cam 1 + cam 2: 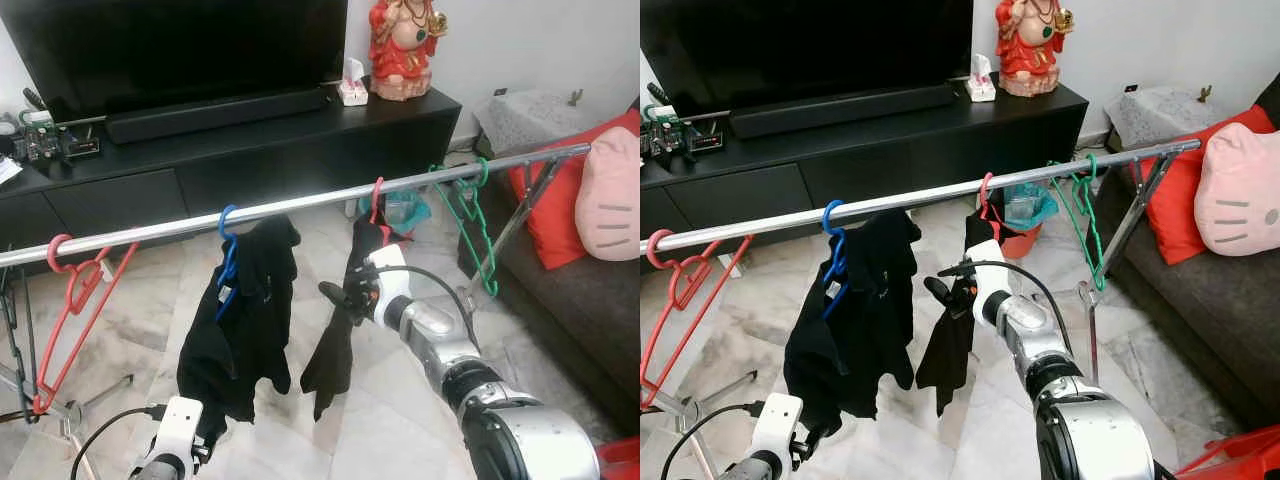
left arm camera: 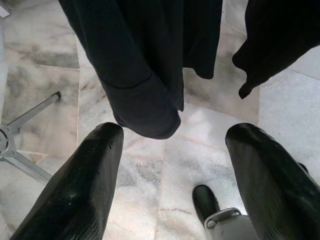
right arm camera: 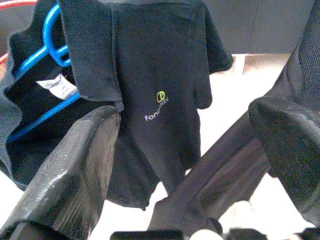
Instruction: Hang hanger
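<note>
Red hanger (image 1: 376,205) hooked on the rail (image 1: 300,205), just above right gripper (image 1: 345,297); fingers (image 3: 75,170) spread, left gripper (image 2: 170,185) likewise.

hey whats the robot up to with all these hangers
The robot stands at a metal clothes rail in front of a TV cabinet. Five hangers are hooked on the rail: an empty black hanger, an empty red hanger, a blue hanger carrying a black shirt, a red hanger with a dark garment, and an empty green hanger. The right gripper, fingers open, is beside the dark garment. The left gripper is low, open, beneath the black shirt.
</note>
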{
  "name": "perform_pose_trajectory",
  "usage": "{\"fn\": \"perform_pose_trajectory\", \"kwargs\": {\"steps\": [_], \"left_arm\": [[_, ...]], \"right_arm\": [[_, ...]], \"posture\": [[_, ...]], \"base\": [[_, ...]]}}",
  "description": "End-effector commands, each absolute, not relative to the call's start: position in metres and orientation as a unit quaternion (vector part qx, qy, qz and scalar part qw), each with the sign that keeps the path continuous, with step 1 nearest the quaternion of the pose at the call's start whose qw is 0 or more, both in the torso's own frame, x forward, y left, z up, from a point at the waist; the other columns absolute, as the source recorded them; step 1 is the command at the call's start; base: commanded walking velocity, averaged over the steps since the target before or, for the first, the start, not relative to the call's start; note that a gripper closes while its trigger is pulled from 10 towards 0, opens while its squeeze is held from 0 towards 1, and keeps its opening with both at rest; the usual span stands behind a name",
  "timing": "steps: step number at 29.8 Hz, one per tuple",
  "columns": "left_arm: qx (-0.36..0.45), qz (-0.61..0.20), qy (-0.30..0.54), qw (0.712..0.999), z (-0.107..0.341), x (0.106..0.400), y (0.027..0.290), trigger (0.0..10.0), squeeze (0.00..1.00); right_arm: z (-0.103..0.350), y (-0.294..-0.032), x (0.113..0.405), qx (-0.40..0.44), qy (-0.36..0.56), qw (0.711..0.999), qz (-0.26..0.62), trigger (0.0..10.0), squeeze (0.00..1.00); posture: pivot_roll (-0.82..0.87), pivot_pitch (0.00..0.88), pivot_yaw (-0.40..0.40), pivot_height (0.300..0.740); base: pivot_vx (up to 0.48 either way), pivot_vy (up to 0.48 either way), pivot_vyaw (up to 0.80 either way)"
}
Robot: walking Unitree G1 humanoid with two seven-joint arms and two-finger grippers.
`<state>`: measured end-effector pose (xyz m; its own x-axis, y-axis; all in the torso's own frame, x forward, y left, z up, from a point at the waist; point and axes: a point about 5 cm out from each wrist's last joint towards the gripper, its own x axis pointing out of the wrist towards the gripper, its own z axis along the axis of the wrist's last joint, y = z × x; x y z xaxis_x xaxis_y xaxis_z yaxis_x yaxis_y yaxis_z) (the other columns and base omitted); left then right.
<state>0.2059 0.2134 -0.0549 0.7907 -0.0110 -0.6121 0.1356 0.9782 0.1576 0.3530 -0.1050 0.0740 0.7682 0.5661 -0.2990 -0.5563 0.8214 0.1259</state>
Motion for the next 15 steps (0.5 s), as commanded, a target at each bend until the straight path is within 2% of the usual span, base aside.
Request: {"fn": "perform_pose_trajectory", "kwargs": {"steps": [1,6,11,15], "left_arm": [[0.103,-0.044,0.329,0.937,-0.058,0.203,0.211,10.0,0.0],[0.103,-0.044,0.33,0.937,-0.058,0.203,0.211,10.0,0.0],[0.1,-0.045,0.331,0.937,-0.058,0.204,0.208,10.0,0.0],[0.1,-0.044,0.328,0.938,-0.057,0.206,0.207,10.0,0.0]], "right_arm": [[0.077,-0.107,0.356,0.013,0.167,0.941,0.293,10.0,0.0],[0.075,-0.11,0.357,0.005,0.18,0.943,0.279,10.0,0.0],[0.059,-0.135,0.353,-0.004,0.229,0.959,0.165,10.0,0.0],[0.051,-0.141,0.348,0.0,0.248,0.96,0.132,10.0,0.0]], "posture": [[0.05,0.0,-0.039,0.74],[0.05,0.0,-0.04,0.74],[0.05,0.0,-0.043,0.74],[0.05,0.0,-0.045,0.74]], "base": [[0.0,0.0,0.0],[0.0,0.0,0.0],[0.0,0.0,0.0],[0.0,0.0,0.0]]}}
